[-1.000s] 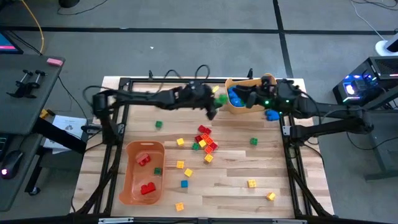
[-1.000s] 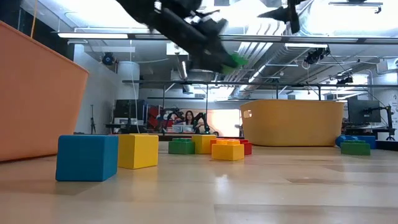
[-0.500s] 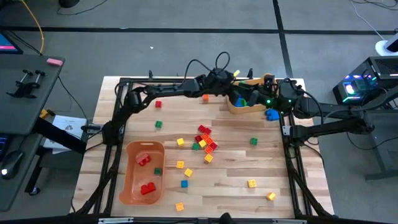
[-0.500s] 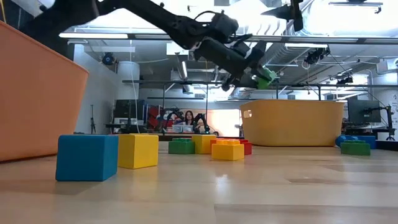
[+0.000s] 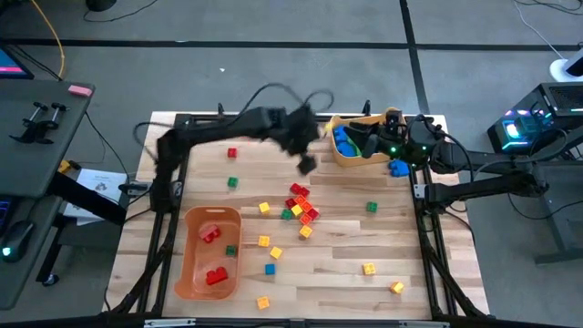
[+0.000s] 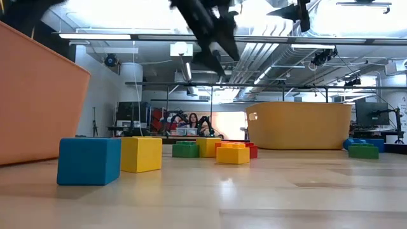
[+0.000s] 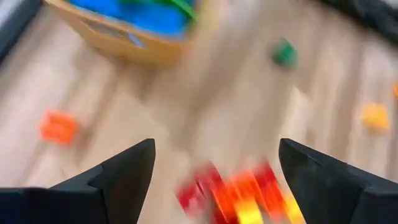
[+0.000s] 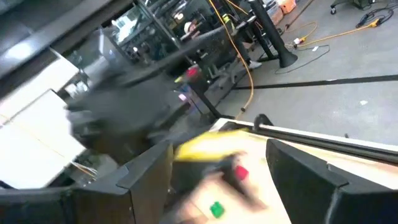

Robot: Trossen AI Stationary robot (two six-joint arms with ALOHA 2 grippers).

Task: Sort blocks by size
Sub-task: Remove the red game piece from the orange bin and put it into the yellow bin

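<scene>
**Left gripper open and empty above the brick cluster**

Nearest the front edge in the high view lie a yellow brick (image 5: 263, 302), another yellow one (image 5: 396, 287) and a small blue cube (image 5: 270, 269). Beside them on the left stands an orange bin (image 5: 187, 264) holding two red bricks (image 5: 215, 275) and a green one.

Mid-table sits a tight cluster of red, orange and yellow bricks (image 5: 301, 205), with a lone green brick (image 5: 371, 207) off to its right.

Over the far side of that cluster hangs the left gripper (image 5: 307, 164); its wrist view shows both fingers (image 7: 124, 171) spread wide with nothing between them.

At the far edge a second orange bin (image 5: 344, 160) holds blue and green bricks (image 5: 344, 142). The right gripper (image 5: 369, 141) reaches over that bin; its jaws stand parted, and whether they hold anything cannot be told.
</scene>
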